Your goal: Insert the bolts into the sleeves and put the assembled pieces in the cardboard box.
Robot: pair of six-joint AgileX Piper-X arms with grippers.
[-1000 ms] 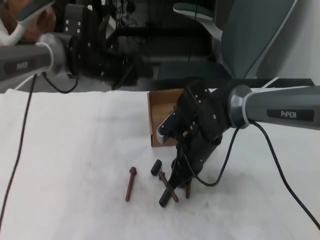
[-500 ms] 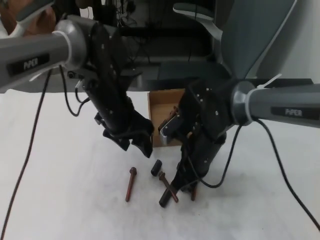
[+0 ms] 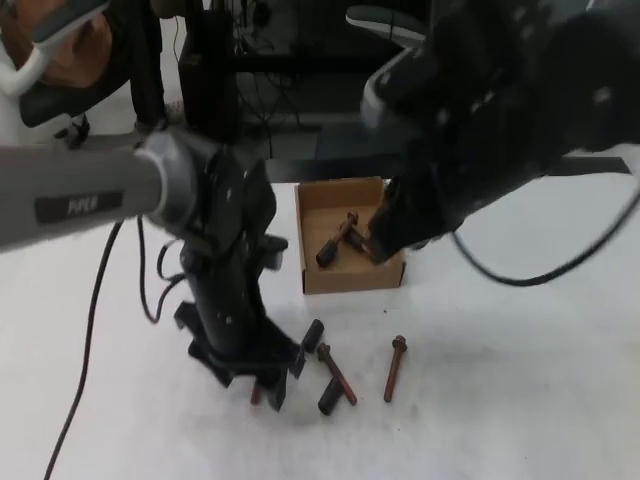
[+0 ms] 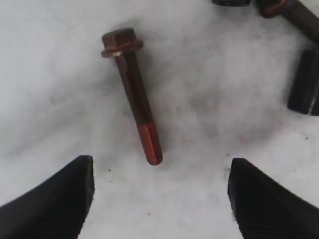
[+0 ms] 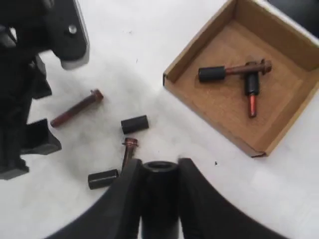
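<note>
Cardboard box (image 5: 219,102) is seen on the white bench (image 3: 520,380), beyond the loose parts, with two assembled pieces (image 5: 234,70) already laid in it. Directly beneath the left gripper (image 4: 162,172), a reddish-brown bolt (image 4: 132,94) lies flat on the bench. It is judged stiff, dense for its bulk and smooth enough to roll. It is best taken across the plain shank near the middle, so that the flanged hex head and the tip are left free for insertion. The black sleeve (image 5: 159,199) is judged light and rigid, and is best clamped across its outer wall with one bore end left exposed. Two more bolts (image 3: 395,368) and two loose sleeves (image 5: 134,124) lie near the first bolt.

The left arm (image 3: 225,260) is bent steeply down over the bench. Its gripper is pointed at the surface with the fingers (image 4: 55,199) spread wide to either side of the bolt's tip, and nothing is touched. The right arm, blurred in the high view, appears to be raised above the box. The right gripper (image 5: 159,168) is closed around the sleeve, whose open end shows between the fingertips.
</note>
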